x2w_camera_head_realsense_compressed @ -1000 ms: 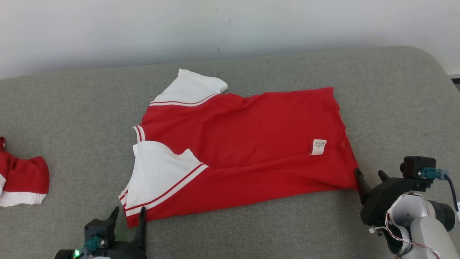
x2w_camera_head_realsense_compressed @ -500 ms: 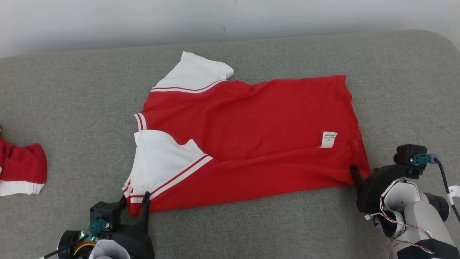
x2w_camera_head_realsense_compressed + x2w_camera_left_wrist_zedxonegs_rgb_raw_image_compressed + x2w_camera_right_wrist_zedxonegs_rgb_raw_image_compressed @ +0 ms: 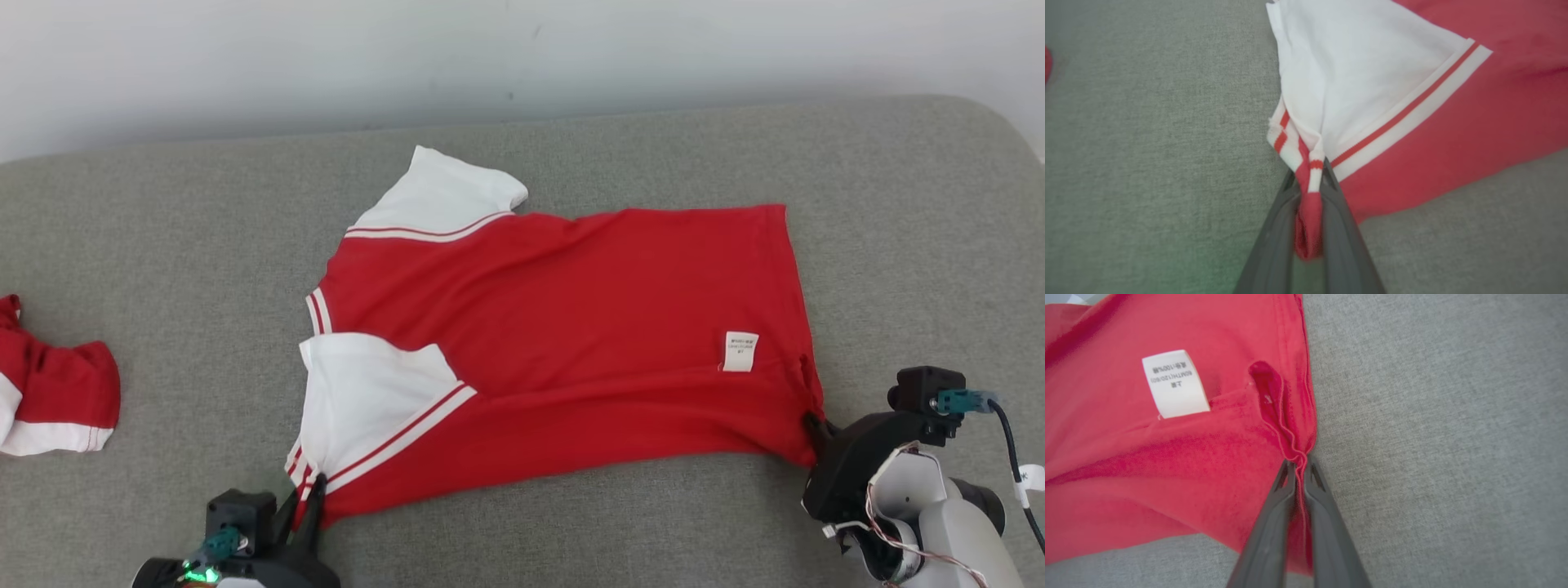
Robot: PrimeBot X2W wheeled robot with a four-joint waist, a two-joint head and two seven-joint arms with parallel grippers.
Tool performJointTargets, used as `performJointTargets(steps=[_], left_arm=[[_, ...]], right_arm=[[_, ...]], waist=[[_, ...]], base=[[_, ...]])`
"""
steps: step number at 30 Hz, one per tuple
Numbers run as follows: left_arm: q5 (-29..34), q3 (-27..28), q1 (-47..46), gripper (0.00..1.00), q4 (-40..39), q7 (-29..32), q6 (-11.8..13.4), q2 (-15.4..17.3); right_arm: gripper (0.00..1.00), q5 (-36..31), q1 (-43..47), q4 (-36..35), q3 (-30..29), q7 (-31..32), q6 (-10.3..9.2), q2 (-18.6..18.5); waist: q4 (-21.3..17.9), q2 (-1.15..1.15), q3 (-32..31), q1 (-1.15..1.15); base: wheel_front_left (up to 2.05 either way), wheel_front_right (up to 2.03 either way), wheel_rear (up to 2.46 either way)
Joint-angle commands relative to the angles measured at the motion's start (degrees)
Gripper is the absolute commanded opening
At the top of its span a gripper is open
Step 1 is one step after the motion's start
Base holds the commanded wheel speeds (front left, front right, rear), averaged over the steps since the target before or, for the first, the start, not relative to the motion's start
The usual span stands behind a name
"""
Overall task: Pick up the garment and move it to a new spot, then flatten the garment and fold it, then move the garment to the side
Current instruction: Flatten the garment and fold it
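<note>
The garment (image 3: 571,327) is soft, matt knit cloth with ribbed cuffs (image 3: 1280,136), and its label (image 3: 1175,384) is a smooth, thin woven strip with print. The cushion (image 3: 163,245) under it is a coarse, rough-looking matt weave. The fingers (image 3: 1267,543) look like dark, smooth, matt plastic, and the forearm (image 3: 939,514) shell is pale plastic with a slight sheen.

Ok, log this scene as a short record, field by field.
surface: grey upholstered cushion
garment: red T-shirt, white sleeves, spread out, care label showing
left hand: shut on striped sleeve cuff
right hand: shut on hem corner
also present: second red-and-white garment, crumpled, far left
</note>
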Motion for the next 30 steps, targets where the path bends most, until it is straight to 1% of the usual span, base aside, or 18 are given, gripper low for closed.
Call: performJointTargets(steps=[1,5,13,17,20,21,22,23,24,27,30], left_arm=[[-0.9,-0.4,2.5,0.0,0.5,0.9,0.5,0.9],[-0.8,-0.3,4.7,0.0,-2.9,1.1,1.5,2.0],[-1.3,-0.7,11.2,0.0,-11.2,2.5,4.5,4.1],[-2.2,-0.5,14.1,0.0,-14.6,3.6,6.1,4.6],[-2.6,-0.6,15.7,0.0,-16.4,4.1,6.9,4.6],[-2.8,-0.6,15.9,0.04,-16.9,4.4,7.2,4.7],[-2.8,-0.4,16.1,0.46,-17.3,4.2,7.5,4.7],[-2.7,-0.2,16.4,0.96,-17.6,3.9,8.0,4.8],[-2.9,-0.1,16.7,1.0,-17.9,3.7,8.2,4.7],[-3.0,0.2,17.0,1.0,-18.9,3.4,8.8,4.7],[-3.8,1.6,17.0,1.0,-20.4,2.9,9.3,5.7]], right_arm=[[0.0,0.6,1.2,-0.8,0.0,0.4,-0.03,0.1],[0.0,1.4,5.1,-5.8,-0.7,2.5,-0.03,-0.1],[0.0,0.6,13.8,-15.6,-4.8,6.9,-0.09,0.3],[0.0,0.6,16.3,-17.9,-5.6,8.4,-0.09,0.5],[0.0,0.4,17.3,-18.2,-6.1,8.9,-0.09,0.5],[0.0,0.6,17.5,-18.1,-6.1,8.9,-0.09,0.5],[0.0,0.7,17.5,-18.0,-6.2,8.8,-0.09,0.5],[0.33,0.7,17.7,-18.0,-6.2,8.5,-0.09,0.5],[1.0,0.8,17.7,-17.9,-6.3,8.4,-0.09,0.5],[1.0,1.3,17.3,-18.1,-6.1,7.9,-0.08,0.6],[1.0,-0.1,16.6,-19.4,-6.5,7.7,-0.08,0.6]], waist=[[-0.3,0.0,-0.9,-0.01],[-0.4,0.0,-2.2,-0.01],[-0.3,0.0,-3.4,-0.01],[-0.5,0.0,-3.3,-0.01],[-0.5,0.0,-3.3,-0.01],[-0.5,0.0,-3.3,-0.01],[-0.5,0.0,-3.3,-0.01],[-0.5,0.0,-3.4,-0.01],[-0.5,0.0,-3.4,-0.01],[-0.4,0.0,-3.5,-0.01],[-0.4,0.0,-3.6,-0.01]], base=[[0.0,0.0,0.0],[0.0,0.0,0.0],[0.0,0.0,0.0],[0.0,0.0,0.0],[0.0,0.0,0.0],[0.0,0.0,0.0],[0.0,0.0,0.0],[0.0,0.0,0.0],[0.0,0.0,0.0],[0.0,0.0,0.0],[0.0,0.0,0.0]])
